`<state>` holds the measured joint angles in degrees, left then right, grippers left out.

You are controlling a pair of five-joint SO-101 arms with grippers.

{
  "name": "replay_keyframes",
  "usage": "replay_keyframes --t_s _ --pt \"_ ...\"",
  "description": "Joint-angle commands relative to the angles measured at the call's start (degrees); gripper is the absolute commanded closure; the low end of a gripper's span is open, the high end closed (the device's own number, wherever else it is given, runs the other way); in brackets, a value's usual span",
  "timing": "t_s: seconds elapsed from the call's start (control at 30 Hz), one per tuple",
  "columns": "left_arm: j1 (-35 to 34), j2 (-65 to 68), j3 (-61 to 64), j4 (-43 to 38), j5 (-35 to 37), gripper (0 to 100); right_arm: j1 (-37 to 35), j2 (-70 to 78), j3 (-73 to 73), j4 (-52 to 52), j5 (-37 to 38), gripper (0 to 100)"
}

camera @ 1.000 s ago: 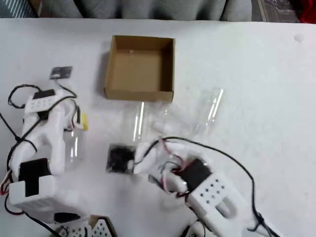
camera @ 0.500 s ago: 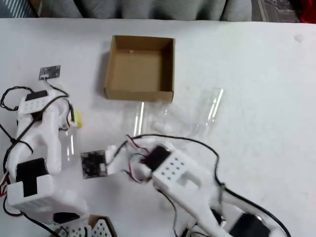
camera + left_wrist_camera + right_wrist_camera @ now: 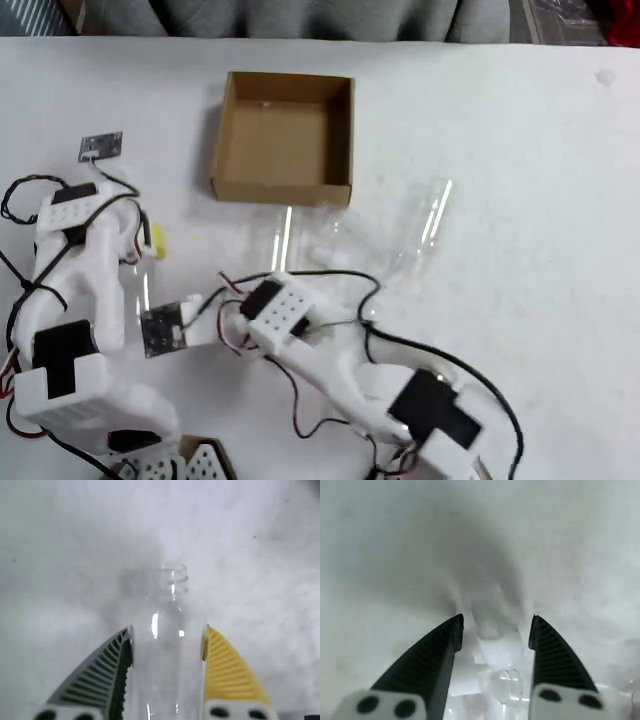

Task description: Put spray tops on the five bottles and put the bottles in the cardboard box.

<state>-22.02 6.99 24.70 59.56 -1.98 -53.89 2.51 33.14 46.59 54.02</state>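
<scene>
My left gripper is shut on a clear bottle. The grey and yellow fingers press its shoulders, and its threaded neck is open with no top on it. In the high view that bottle is by the left arm's yellow finger. My right gripper holds a white spray top between its black fingers. A clear rim shows just behind the top. Seen from above, the right gripper hangs close beside the left arm's bottle. The cardboard box stands open at the back centre, with nothing in it.
Several clear bottles lie on the white table in front of the box, one near its front wall and one to the right. The right arm's cables trail over the table's middle. A small box sits at the front edge.
The right arm has swung left across the table, from the middle to beside the left arm's bottle. The left arm shifted slightly a second ago and has kept still since.
</scene>
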Motion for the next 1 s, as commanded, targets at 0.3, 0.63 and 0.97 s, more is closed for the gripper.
replay_keyframes --t_s 0.3,0.63,0.97 --pt "-0.4 -0.6 -2.5 -1.9 0.6 98 4.9 6.3 -10.1 -1.1 0.2 99.2" --pt "0.2 -0.6 -2.0 -2.6 0.6 98 13.6 -7.3 -19.0 9.1 -11.9 98.2" --pt "0.2 -0.6 -1.9 -2.5 0.6 98 15.3 -20.5 -37.2 13.2 -36.0 98.2"
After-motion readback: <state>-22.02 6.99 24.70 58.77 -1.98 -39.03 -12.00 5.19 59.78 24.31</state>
